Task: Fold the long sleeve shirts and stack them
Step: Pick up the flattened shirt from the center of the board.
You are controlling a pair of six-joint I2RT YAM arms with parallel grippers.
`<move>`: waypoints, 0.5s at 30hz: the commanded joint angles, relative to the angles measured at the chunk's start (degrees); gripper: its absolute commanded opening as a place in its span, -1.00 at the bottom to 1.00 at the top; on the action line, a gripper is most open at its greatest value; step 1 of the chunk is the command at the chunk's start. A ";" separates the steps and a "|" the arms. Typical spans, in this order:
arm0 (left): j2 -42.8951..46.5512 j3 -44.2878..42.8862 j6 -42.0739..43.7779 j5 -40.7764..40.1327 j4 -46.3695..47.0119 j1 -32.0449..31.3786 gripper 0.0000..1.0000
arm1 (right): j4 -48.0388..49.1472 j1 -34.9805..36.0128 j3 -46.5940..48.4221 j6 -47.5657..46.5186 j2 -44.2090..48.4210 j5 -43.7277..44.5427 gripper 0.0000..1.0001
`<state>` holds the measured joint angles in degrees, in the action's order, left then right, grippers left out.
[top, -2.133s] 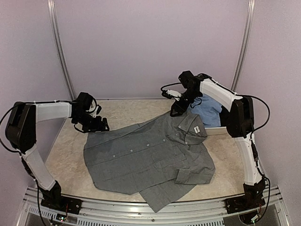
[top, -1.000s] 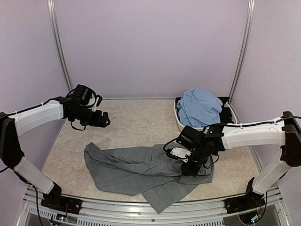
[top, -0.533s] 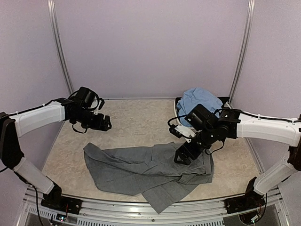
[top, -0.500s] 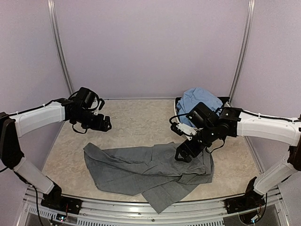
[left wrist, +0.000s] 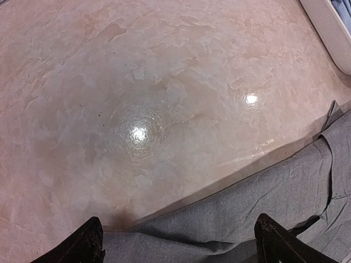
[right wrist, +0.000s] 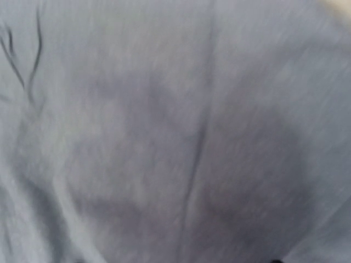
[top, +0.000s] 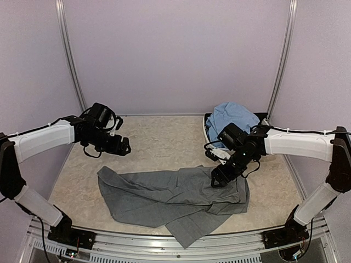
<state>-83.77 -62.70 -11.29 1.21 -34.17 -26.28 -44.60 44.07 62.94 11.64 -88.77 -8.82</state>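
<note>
The long sleeve shirts are being shown in two places: the slate grey shirt is lying doubled over itself across the lower middle of the top view, on the table, while the light blue shirt is sitting bunched in the white basin at the upper right. At the left, the left gripper is being held over bare table just beyond the grey shirt's far edge. In its wrist view the fingers are being held wide apart, with nothing between them. Toward the right, the right gripper is being held low at the grey shirt's upper right corner. It is not yet clenched on cloth, though its wrist view is being filled by blurred grey fabric and the fingertips are cut off. Folding of the grey shirt is judged to be in hand, only partly done. The next move is probably calling for the loose flap at the lower middle to be gathered in. Collar, pockets and label are being hidden by the fold.
</note>
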 commanded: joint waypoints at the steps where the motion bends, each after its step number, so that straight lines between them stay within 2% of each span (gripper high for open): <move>1: 0.91 0.51 -0.13 0.43 -0.19 -0.46 0.82 | -0.58 0.62 -3.06 0.49 3.04 -3.53 0.33; 4: 0.63 0.63 -0.03 -0.11 -0.18 -0.46 0.82 | 0.09 1.03 -3.92 0.45 3.64 -3.95 0.17; 9: 0.55 1.18 0.07 -0.21 -0.16 -0.33 0.82 | 2.63 1.09 -3.03 -0.28 2.81 -2.64 -0.33; 11: 0.17 2.04 -0.31 0.78 -0.10 -0.09 0.82 | 3.68 1.10 -2.55 -1.30 2.17 -2.15 -0.61; 12: -0.14 2.58 -0.51 1.51 -0.06 0.15 0.82 | 3.70 1.00 -2.28 -1.56 1.98 -1.15 -0.85; 13: -0.23 3.22 -0.80 2.29 0.12 0.42 0.82 | 3.64 0.73 -2.02 -1.68 2.06 -0.30 -1.00; 15: -0.04 4.55 -1.93 4.93 0.41 1.36 0.82 | 3.37 -0.22 -1.61 -1.40 2.93 1.14 -1.00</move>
<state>-83.74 -60.49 -11.55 2.04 -33.93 -26.11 -42.37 44.73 59.68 10.76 -86.61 -10.52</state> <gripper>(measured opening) 0.912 0.017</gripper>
